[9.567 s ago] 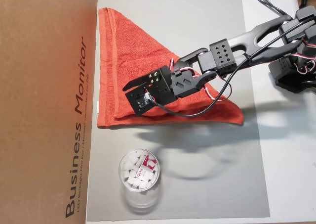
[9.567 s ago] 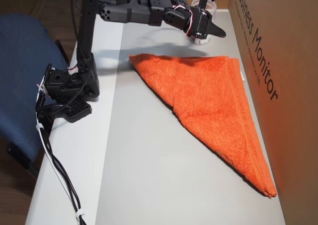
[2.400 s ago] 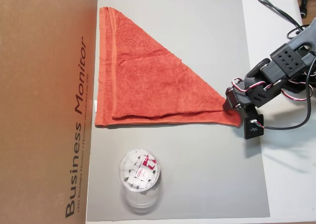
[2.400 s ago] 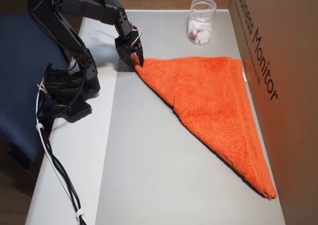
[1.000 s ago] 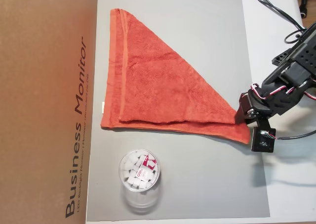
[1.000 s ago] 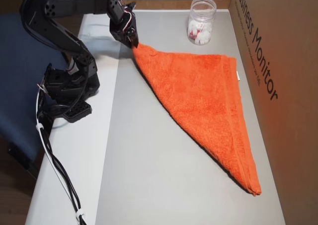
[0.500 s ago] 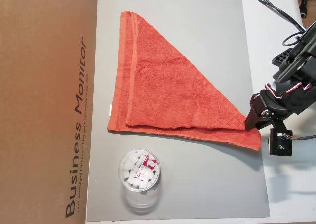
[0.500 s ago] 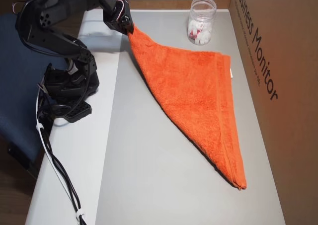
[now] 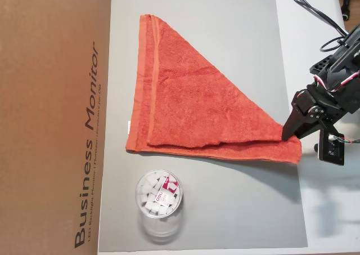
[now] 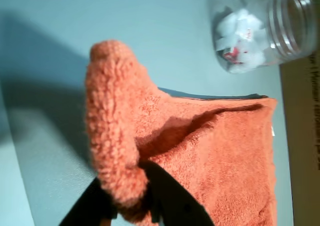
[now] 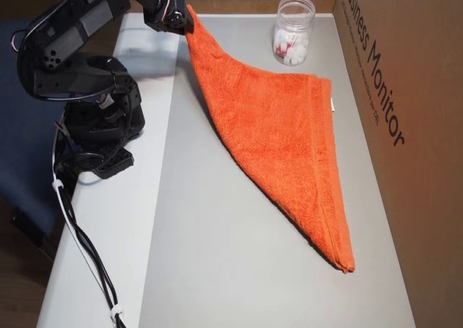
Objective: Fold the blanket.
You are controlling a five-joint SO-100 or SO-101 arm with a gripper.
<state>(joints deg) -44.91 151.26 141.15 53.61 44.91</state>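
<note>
orange-red blanket (image 9: 197, 108), triangular fold, one corner lifted

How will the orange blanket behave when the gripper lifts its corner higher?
The blanket is probably floppy: its pinched corner bulges over the gripper while the rest lies flat. The terry pile likely grips well. It may drag across the grey mat rather than lift whole.
</note>
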